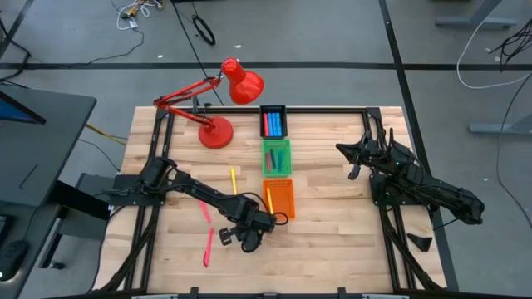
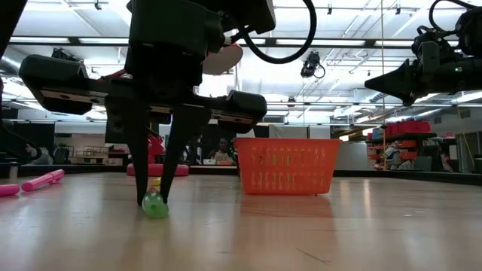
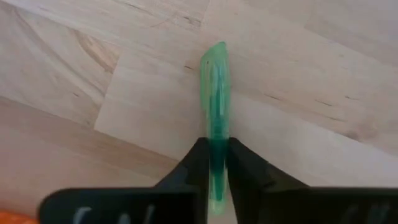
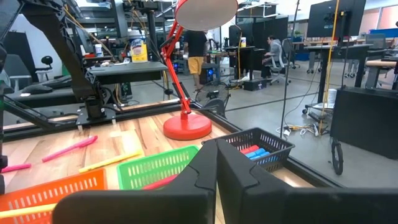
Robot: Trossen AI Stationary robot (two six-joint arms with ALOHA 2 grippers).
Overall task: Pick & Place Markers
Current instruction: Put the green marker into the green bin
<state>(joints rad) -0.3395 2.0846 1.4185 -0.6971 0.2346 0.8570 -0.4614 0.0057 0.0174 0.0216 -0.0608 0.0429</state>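
The green marker [image 3: 215, 118] I am working on is a slim, see-through green pen with a rounded tip, lying flat on the pale wooden desk [image 1: 332, 241]. It sits in the front middle of the desk, just ahead of the orange tray [image 1: 279, 199]. From the low camera I see only its rounded green end [image 2: 154, 205] resting on the wood.

My left gripper [image 3: 215, 163] points down at it, and its two dark fingers [image 3: 194, 165] are pinched narrow against the marker's sides, so the pen sits clamped between them with most of its length sticking out beyond the tips. The marker touches the desk.

Other markers lie loose to the left of that arm: a yellow marker [image 1: 233, 179] near the middle, and two pink markers [image 1: 206, 211] closer to the front. One more yellow marker [image 1: 268, 198] lies inside the orange tray.

Behind the orange tray stand a green tray [image 1: 277, 156] with red and green pens in it, and a black tray [image 1: 273, 121] with blue and red ones. A red desk lamp [image 1: 218, 131] stands at the back left.

My right gripper [image 4: 217, 163] waits raised at the back right of the desk, its fingers pressed together with nothing between them.
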